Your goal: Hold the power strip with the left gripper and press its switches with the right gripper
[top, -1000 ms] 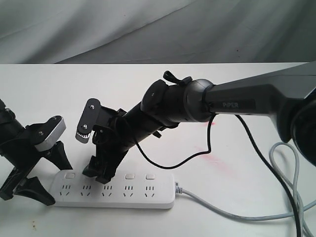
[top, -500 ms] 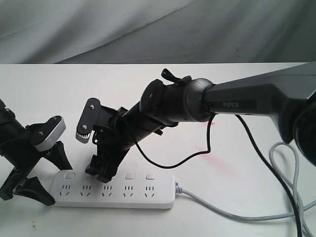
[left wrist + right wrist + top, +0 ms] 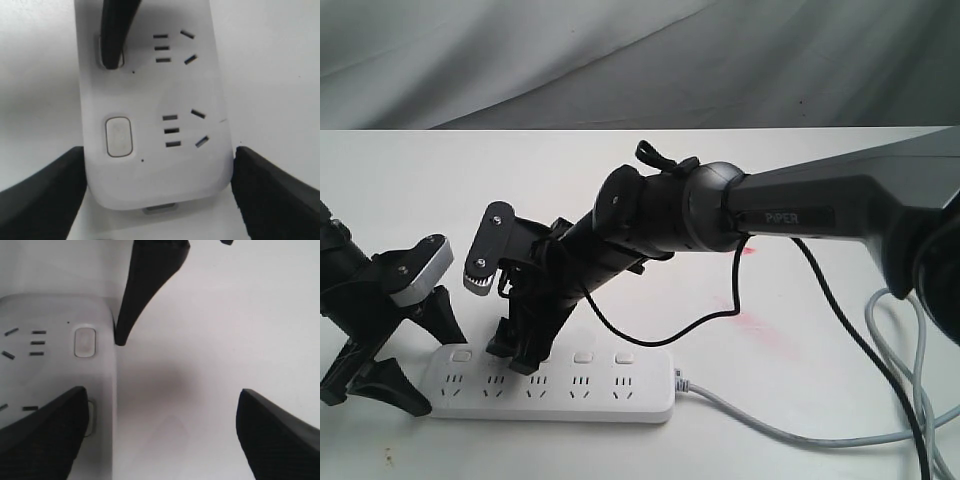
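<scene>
The white power strip (image 3: 610,395) lies along the front of the table, its grey cord (image 3: 770,432) trailing right. My left gripper (image 3: 433,375) straddles the strip's left end; in the left wrist view both black fingers (image 3: 45,197) touch the sides of the power strip (image 3: 150,175). The right gripper (image 3: 516,356) on the PIPER arm (image 3: 820,205) stands open. One of its fingers (image 3: 114,30) rests on the second of the switches (image 3: 102,59). The first switch (image 3: 118,136) lies uncovered. The right wrist view shows the right gripper (image 3: 162,400) spread wide, with one finger over the strip.
A thin black cable (image 3: 720,312) hangs from the right arm and loops over the table. Grey and black cords (image 3: 910,380) curl at the right edge. Faint red marks (image 3: 745,320) stain the white table. A grey cloth backdrop (image 3: 620,60) hangs behind.
The right arm and its gripper have shifted a little to the left along the strip's row of switches. The left gripper and the strip have not moved.
</scene>
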Motion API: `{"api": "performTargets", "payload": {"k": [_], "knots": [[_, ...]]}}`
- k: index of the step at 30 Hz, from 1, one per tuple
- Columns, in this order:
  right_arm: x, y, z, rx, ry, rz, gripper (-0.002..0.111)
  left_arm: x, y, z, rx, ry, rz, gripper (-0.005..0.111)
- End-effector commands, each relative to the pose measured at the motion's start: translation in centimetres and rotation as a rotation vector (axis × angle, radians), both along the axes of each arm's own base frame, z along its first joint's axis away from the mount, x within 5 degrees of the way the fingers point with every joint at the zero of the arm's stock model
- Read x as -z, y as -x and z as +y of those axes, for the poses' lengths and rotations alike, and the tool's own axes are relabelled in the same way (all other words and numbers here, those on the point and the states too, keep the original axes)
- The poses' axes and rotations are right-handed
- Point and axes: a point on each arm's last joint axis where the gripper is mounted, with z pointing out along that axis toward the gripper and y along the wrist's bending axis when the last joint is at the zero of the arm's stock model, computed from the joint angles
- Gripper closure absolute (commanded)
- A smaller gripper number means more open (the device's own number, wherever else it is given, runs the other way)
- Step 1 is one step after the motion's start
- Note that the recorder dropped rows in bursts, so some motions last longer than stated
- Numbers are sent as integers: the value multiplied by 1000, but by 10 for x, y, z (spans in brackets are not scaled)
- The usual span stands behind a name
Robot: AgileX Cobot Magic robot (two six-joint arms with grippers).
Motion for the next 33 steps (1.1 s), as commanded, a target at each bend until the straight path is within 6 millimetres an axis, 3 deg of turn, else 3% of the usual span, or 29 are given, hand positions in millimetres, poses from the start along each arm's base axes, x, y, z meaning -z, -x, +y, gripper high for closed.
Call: {"api": "performTargets", "payload": {"k": [1, 9, 14, 17, 22, 29, 33], "knots": [[9, 2, -2, -58, 56, -29, 33, 1, 1, -1, 11, 2, 5, 65], [12, 11, 5, -110, 106, -82, 33, 1, 1, -1, 11, 2, 5, 65], [29, 12, 5, -106, 132, -49, 33, 1, 1, -1, 11, 2, 5, 65], [30, 13, 5, -92, 131, -35, 33, 1, 1, -1, 11, 2, 5, 65], [8, 12, 6, -69, 94, -56, 33, 1, 1, -1, 11, 2, 5, 65], [-46, 11, 2, -47, 2, -113, 33, 1, 1, -1, 11, 2, 5, 65], [-53, 5, -10, -37, -2, -67, 33, 1, 1, -1, 11, 2, 5, 65]]}}
